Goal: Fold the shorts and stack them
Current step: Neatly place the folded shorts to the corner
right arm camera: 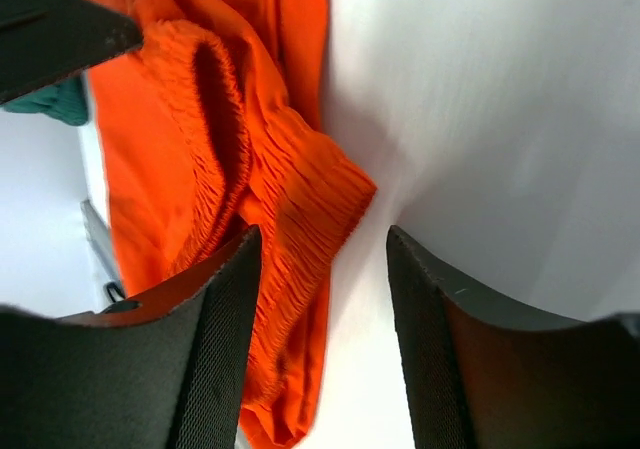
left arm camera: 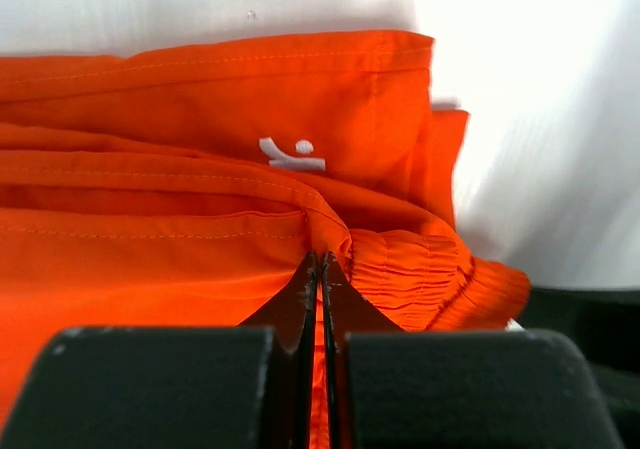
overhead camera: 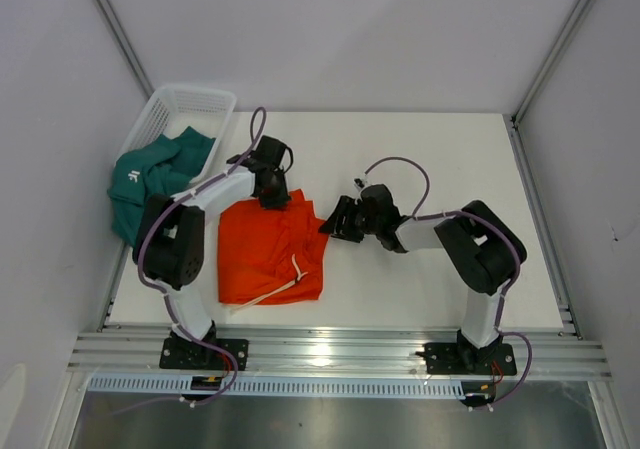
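Position of the orange shorts (overhead camera: 262, 259): on the table (overhead camera: 430, 159), left of centre and towards the near edge, partly folded into a rough rectangle, with a white drawstring (overhead camera: 297, 269) trailing across the right portion. The left gripper (overhead camera: 272, 197) sits at the far edge of this garment; in the left wrist view its fingers (left arm camera: 300, 294) are pressed together with a fold of orange fabric pinched between them, just beside the gathered elastic waistband (left arm camera: 410, 269) and below a small white logo (left arm camera: 291, 153). The right gripper (overhead camera: 333, 224) is at the far right corner of the orange shorts with its jaws spread apart and holding nothing; the right wrist view shows a waistband corner lying on the table between the two fingers (right arm camera: 215, 319). The teal shorts (overhead camera: 150, 174) hang crumpled over the near rim of the white mesh basket (overhead camera: 200, 97) at the far left corner of the table, well apart from both grippers
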Robot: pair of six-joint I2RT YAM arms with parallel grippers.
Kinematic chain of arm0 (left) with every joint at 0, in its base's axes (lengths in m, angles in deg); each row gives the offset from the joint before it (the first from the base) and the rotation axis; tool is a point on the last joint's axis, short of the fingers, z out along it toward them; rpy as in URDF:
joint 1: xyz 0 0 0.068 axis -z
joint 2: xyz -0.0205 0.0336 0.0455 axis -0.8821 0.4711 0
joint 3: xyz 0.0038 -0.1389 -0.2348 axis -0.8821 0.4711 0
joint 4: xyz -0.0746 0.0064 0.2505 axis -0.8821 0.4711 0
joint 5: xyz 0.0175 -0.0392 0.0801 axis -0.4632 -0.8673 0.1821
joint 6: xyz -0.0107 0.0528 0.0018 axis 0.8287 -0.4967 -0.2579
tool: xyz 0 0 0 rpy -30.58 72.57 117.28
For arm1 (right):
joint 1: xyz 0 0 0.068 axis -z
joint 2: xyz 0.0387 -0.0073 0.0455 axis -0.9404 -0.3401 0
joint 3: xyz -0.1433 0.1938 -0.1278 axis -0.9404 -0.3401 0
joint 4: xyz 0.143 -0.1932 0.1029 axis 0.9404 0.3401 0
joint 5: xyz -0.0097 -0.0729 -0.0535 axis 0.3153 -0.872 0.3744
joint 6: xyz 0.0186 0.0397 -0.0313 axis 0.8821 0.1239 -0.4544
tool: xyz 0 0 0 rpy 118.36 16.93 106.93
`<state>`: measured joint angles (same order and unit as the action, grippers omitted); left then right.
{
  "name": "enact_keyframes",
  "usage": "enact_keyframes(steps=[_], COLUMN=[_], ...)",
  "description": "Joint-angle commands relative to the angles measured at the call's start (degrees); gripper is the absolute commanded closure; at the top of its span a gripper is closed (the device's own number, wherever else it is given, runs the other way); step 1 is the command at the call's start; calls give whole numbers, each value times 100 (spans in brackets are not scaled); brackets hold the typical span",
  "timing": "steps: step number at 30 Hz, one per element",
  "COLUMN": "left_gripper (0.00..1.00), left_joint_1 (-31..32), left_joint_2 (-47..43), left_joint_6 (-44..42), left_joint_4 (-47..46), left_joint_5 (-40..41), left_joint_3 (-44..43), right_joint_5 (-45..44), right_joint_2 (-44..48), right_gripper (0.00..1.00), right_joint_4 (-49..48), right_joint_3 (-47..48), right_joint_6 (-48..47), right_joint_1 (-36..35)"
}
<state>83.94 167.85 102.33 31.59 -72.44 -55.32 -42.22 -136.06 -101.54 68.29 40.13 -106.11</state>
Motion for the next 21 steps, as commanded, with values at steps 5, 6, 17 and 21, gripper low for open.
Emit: enact_keyframes(steps=[5,6,17,21], left_gripper=[100,100,100,100], left_joint_1=[-33,-33,-33,-33], left_joint_2=[-1050,-1164,-2078,-2448], left_joint_6=[-81,-89,-142,-159], left_joint_4=[-330,-347,-242,-58], left_joint_5=[-191,-191,-445,-551], left_joint_3=[499,595,956,939], right_joint_5=[450,459,337,476], right_joint_2=[-328,-337,-310,-547], right_gripper=[52,61,100,100], right_joint_4=[-587,-587,-280,-78], right_joint_3=[405,431,896,1318], right_joint_6=[199,182,-371,-635], right_joint_1=[-40,-66,-268,-330])
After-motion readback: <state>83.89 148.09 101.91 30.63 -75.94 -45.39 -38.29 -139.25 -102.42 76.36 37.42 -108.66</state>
